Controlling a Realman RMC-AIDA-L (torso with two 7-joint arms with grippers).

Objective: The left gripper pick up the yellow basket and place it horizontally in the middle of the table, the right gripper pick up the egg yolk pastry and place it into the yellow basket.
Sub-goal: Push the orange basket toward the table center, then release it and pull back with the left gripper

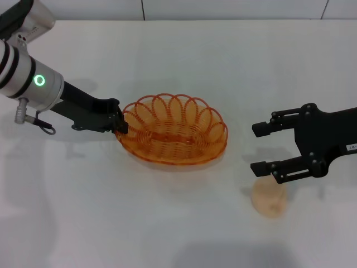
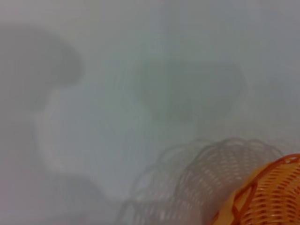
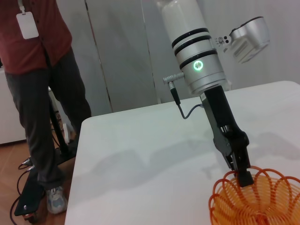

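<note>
While we count, it's one basket (image 1: 174, 131), one pastry (image 1: 269, 199) and two grippers on the white worktop (image 1: 167, 223). Left gripper (image 1: 121, 125) has its fingers closed on the basket's left rim loops; right wrist view shows the same pinch (image 3: 244, 177). Basket sits mid-worktop, upright and hollow, long axis running left-right across our view. Left wrist view catches only one orange edge of it (image 2: 269, 197) above its shadow. Right gripper (image 1: 262, 148) hangs wide open with nothing in it, fingers pointing left toward the basket, lower finger just above the pastry. Pastry lies right of the basket, apart from it, nearer us. Off the worktop we see a person in a red shirt (image 3: 35, 93) standing beside it.
</note>
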